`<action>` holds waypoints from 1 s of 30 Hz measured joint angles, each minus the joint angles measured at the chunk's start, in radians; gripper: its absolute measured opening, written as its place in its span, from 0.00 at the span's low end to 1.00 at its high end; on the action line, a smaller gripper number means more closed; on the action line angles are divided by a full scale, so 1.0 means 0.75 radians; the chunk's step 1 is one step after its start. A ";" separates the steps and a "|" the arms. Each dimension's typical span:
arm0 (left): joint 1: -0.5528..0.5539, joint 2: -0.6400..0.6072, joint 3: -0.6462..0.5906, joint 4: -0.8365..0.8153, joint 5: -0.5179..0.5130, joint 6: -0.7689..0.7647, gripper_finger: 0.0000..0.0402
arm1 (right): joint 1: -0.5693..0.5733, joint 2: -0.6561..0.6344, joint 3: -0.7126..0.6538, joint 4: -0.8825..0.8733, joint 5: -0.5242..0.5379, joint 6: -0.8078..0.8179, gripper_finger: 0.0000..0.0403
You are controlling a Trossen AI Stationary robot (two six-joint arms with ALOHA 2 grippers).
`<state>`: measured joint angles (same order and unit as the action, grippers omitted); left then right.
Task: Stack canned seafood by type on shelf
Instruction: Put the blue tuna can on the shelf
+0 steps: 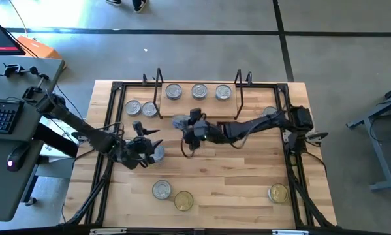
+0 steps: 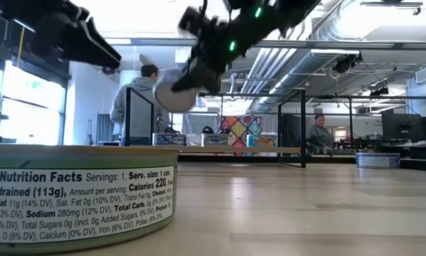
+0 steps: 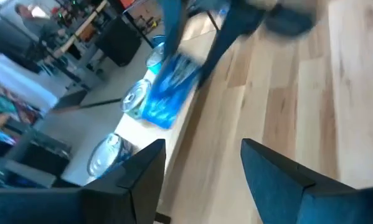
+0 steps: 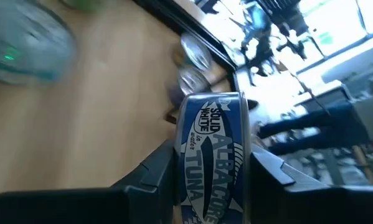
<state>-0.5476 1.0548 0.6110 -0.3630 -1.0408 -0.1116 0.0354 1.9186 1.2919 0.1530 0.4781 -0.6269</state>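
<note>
Pinching a blue tuna tin (image 4: 212,158) on edge, the right hand (image 1: 185,127) hung above the counter's (image 1: 247,176) middle. The left hand (image 1: 146,149) stood spread nearer the left edge, holding nothing.

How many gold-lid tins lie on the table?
2: a gold tin front centre, beside a silver tin; another gold tin front right. The arms may hide others.

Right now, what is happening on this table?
The right gripper holds a tuna can on its edge, above the table's middle. The left gripper is open and empty, near another tin. Three tins already sit on the shelf; others wait around the table.
</note>
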 joint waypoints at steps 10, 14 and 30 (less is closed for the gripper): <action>-0.114 -0.137 0.027 -0.149 -0.128 -0.197 0.49 | -0.140 0.317 0.371 -0.173 -0.033 -0.048 0.30; -0.118 -0.143 0.027 -0.169 -0.129 -0.197 0.49 | -0.162 0.444 0.565 -0.321 0.021 -0.046 0.30; -0.139 -0.136 0.018 -0.227 -0.096 -0.281 0.48 | -0.172 0.626 0.824 -0.584 0.036 0.033 0.61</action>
<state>-0.6521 0.9527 0.6247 -0.5331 -1.1130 -0.3221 -0.0933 2.3885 1.9102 -0.2851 0.5054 -0.6021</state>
